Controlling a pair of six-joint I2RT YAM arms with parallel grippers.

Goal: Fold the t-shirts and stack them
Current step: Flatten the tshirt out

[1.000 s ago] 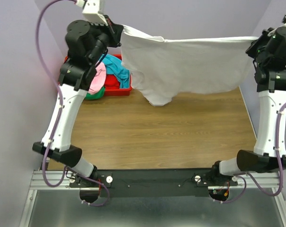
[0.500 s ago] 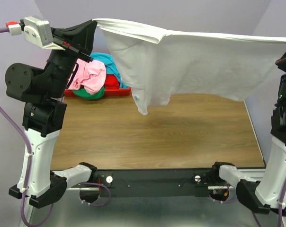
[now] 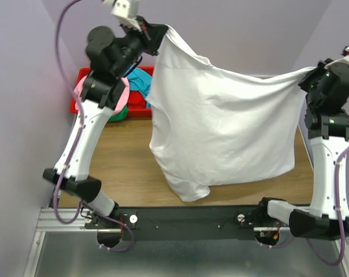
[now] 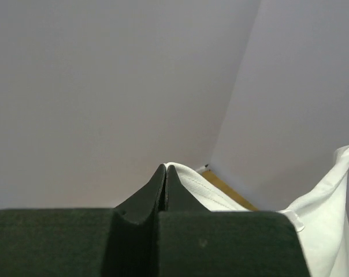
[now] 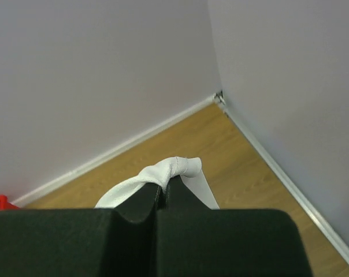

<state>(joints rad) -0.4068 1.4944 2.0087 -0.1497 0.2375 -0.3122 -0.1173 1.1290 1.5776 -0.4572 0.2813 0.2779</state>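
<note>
The left hand (image 3: 160, 32) and right hand (image 3: 309, 73) each clench a corner of the white shirt (image 3: 221, 133), hanging it spread above the bench (image 3: 117, 156) — a thin pinch could slip, dropping one side crumpled.

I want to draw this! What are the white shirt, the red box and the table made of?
The white shirt looks like soft, matte cloth, probably cotton: it sags and wrinkles while hanging. The red box looks like smooth, hard plastic, with straight stiff walls. The table shows brown wood grain, maybe just a printed layer.
</note>
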